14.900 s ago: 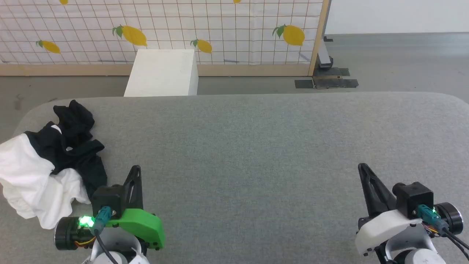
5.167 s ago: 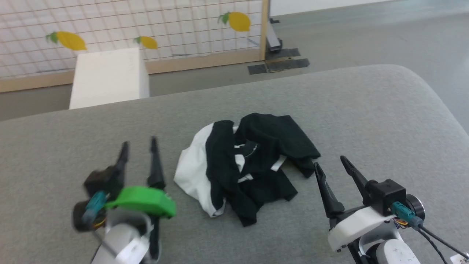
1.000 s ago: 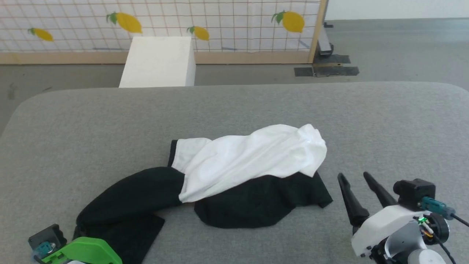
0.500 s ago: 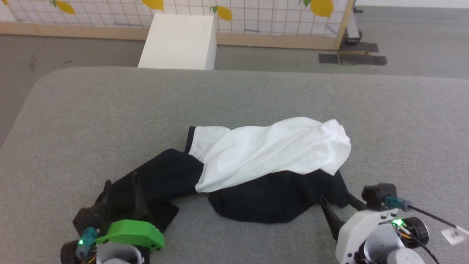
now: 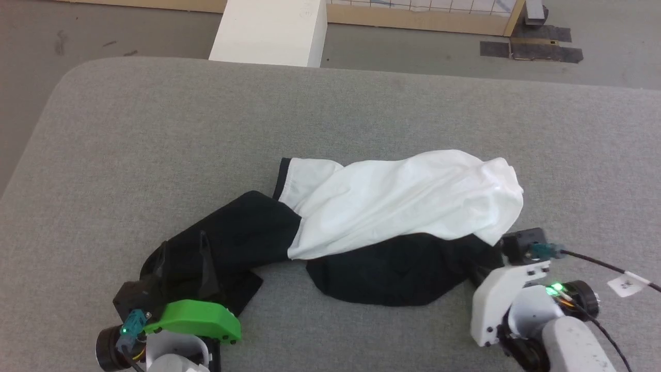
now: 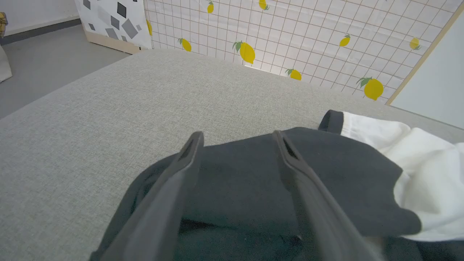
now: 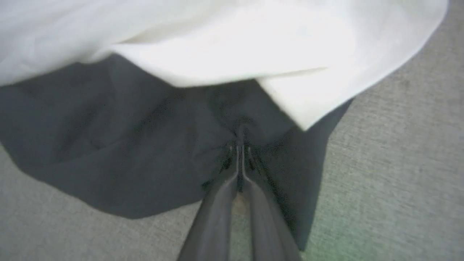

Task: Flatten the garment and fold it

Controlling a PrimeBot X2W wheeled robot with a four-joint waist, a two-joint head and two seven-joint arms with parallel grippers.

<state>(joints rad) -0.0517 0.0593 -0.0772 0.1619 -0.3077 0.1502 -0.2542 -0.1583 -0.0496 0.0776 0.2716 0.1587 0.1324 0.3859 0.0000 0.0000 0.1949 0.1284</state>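
The right gripper (image 7: 240,148) is pinched tight on black cloth of the garment (image 5: 403,204), whose white body lies just ahead of its tips. The left gripper (image 6: 237,135) stands wide over a black sleeve. Beyond both, bare grey cushion (image 5: 155,129) runs to its rounded far edge. Past that stand a white box (image 5: 268,28) and a lemon-print screen (image 6: 290,32).

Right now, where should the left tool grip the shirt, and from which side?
Probably the black sleeve of the shirt, from the near side: its end lies loose under the open left tool, and the right tool pinches the opposite black edge.
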